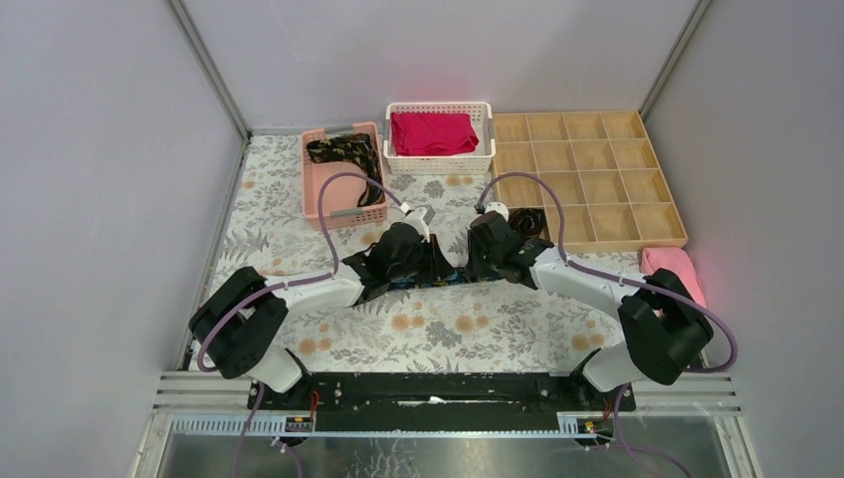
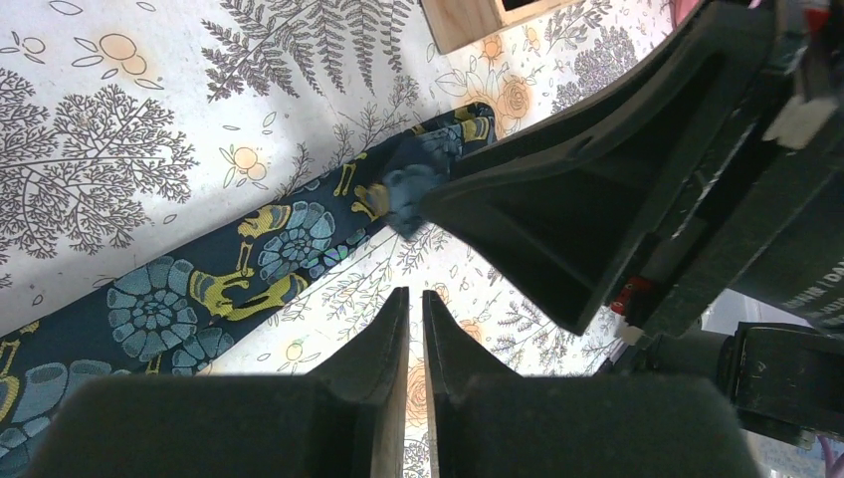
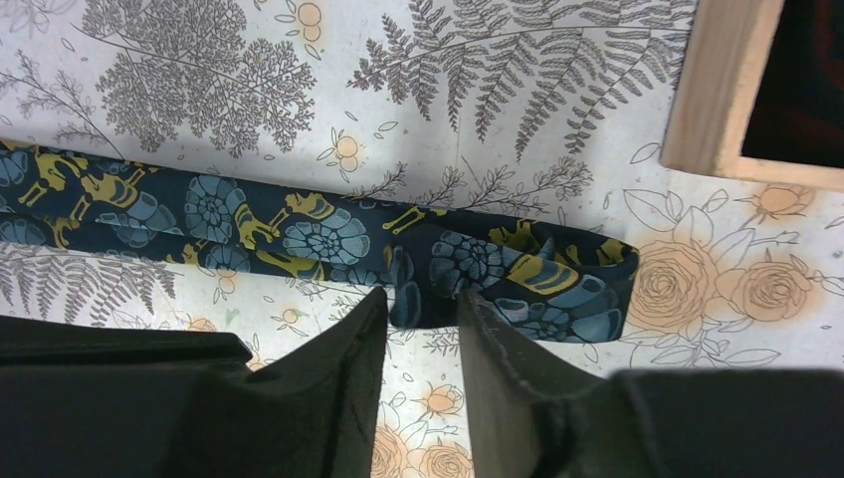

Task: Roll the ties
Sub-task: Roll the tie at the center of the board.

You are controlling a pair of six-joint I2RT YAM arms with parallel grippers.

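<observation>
Grey walls (image 1: 100, 149), floral tablecloth (image 1: 448, 334)

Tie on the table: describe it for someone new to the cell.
On the floral tablecloth, by the wooden tray, between the left gripper and right gripper. The tie lies flat, navy with teal shells and yellow marks; other ties are heaped in the pink basket.

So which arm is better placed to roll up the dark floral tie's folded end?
Likely the right. The jaws of the right gripper stand parted at the folded-over end of the dark blue-and-gold floral fabric tie; those of the left gripper are nearly closed over tablecloth beside the flat strip.
</observation>
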